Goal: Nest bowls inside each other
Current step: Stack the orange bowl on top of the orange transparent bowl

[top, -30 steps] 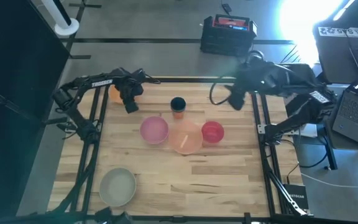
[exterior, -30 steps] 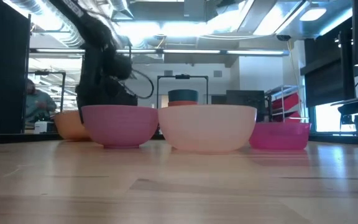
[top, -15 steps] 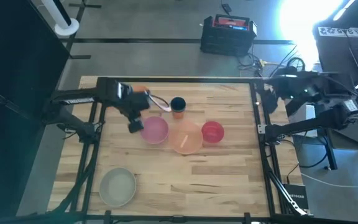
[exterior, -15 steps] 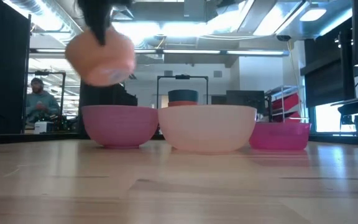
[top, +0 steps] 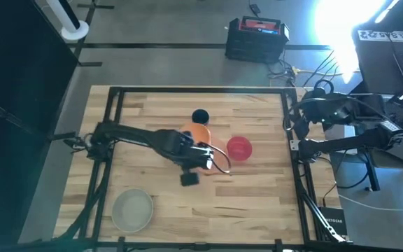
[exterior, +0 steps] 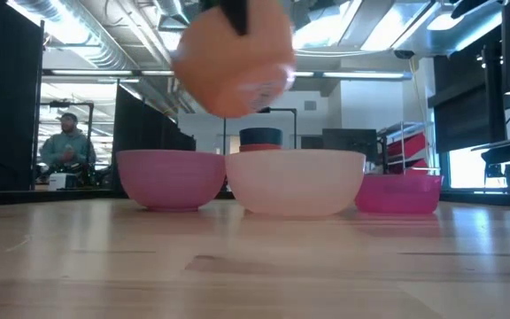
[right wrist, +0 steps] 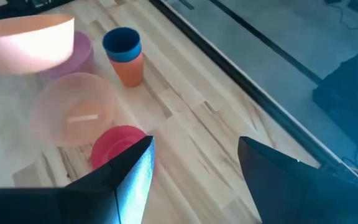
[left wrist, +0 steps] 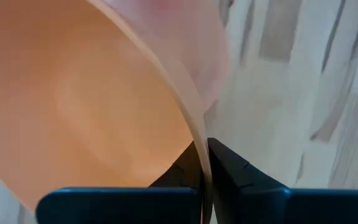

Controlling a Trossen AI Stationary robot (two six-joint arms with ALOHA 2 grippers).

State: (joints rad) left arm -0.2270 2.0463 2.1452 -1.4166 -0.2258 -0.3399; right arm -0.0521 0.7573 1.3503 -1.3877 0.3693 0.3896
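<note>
Overhead, the left arm reached across the middle of the table (top: 257, 203), its left gripper (left wrist: 202, 163) clamped shut on the rim of the orange bowl (exterior: 233, 58). From table height, that bowl hung in the air, tilted, above the gap between the pink bowl (exterior: 171, 177) and the peach bowl (exterior: 296, 181). It touched neither of them. In the left wrist view one finger lay inside the orange bowl's wall and the other outside, with the rim pinched between them.

The pink bowl and the peach bowl stood upright on the table, just beside each other near its centre. From above, the arm hid most of both. The red bowl (top: 239, 148) stood upright just to the right of the peach bowl. The grey bowl (top: 132, 210) stood well apart from the others, near the front left corner of the table. No bowl sat inside another.

A blue cup (right wrist: 122, 43) sat stacked on an orange cup (right wrist: 130, 71) behind the row of bowls.

The right arm waited off the table's right edge. The right gripper (right wrist: 194, 162) stood part open and held nothing, facing back over the bowls.

A person (exterior: 65, 146) appeared in the room behind the table, at far left from table height.
</note>
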